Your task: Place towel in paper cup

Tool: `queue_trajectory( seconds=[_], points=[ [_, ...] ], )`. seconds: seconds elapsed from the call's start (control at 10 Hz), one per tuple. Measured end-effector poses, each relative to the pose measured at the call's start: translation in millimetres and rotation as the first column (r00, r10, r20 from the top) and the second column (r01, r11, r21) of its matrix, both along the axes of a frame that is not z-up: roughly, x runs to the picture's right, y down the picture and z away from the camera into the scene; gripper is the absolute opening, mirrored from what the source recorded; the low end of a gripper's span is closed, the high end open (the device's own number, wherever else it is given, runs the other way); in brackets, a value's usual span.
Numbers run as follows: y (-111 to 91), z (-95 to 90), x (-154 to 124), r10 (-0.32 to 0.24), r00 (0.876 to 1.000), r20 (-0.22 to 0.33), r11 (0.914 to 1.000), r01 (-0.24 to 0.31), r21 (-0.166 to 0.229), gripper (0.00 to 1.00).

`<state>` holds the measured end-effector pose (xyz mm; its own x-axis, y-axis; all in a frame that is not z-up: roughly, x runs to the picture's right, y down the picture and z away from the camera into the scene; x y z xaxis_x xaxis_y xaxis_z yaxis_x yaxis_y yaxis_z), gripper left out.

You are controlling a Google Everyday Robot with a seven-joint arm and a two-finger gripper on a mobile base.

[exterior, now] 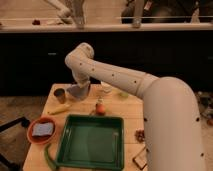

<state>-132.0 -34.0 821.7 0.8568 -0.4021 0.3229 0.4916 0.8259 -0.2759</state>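
Note:
My gripper (80, 85) hangs over the back left of the wooden table (125, 112), at the end of the white arm that reaches in from the right. It is shut on the towel (77, 92), a pale blue-grey cloth that droops below it just above the tabletop. The paper cup (60, 95), small and brownish, stands upright to the left of the towel, a short gap away. The fingers themselves are mostly hidden by the wrist and the cloth.
A green tray (90, 142) fills the table's front middle. At the front left an orange dish (35, 137) holds a blue-grey pad. A yellow item (59, 109), an orange fruit (100, 107), a pale clear cup (106, 87) and a green item (122, 94) lie nearby.

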Motion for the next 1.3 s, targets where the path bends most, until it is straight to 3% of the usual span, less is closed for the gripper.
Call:
queue_trajectory(
  seconds=[0.4,1.3],
  points=[
    [-14,22.2,24,0.05,0.998,-0.041,0.9987,-0.051,-0.009,0.0],
    [-42,46.1,57,0.13,0.988,-0.086,0.9913,-0.132,-0.009,0.0]
  ],
)
